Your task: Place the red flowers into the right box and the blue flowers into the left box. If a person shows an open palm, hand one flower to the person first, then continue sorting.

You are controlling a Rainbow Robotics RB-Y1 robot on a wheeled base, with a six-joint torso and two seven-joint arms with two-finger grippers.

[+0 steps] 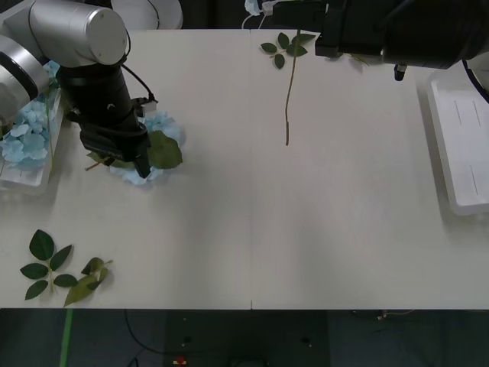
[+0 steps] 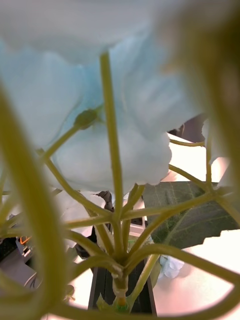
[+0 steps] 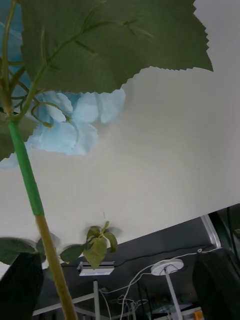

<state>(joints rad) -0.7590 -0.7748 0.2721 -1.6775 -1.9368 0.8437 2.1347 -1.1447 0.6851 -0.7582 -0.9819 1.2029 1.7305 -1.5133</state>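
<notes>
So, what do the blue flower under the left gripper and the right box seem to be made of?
The blue flower looks like artificial fabric: matte, papery pale petals, with a stiff serrated leaf showing printed-looking veins. The right box looks like moulded white plastic, smooth and slightly glossy, with a raised rim and slots.

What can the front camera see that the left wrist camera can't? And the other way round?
Front camera: the left box with blue flowers in it, the right box, loose leaf sprigs on the far side, and the right hand at the table's far edge beside a long stalk.
Left wrist camera: the open black fingers of the left hand, a green stalk up close, and a white stand in the room beyond.
Both: one blue flower under the left hand, its big leaf, and the white table.
</notes>
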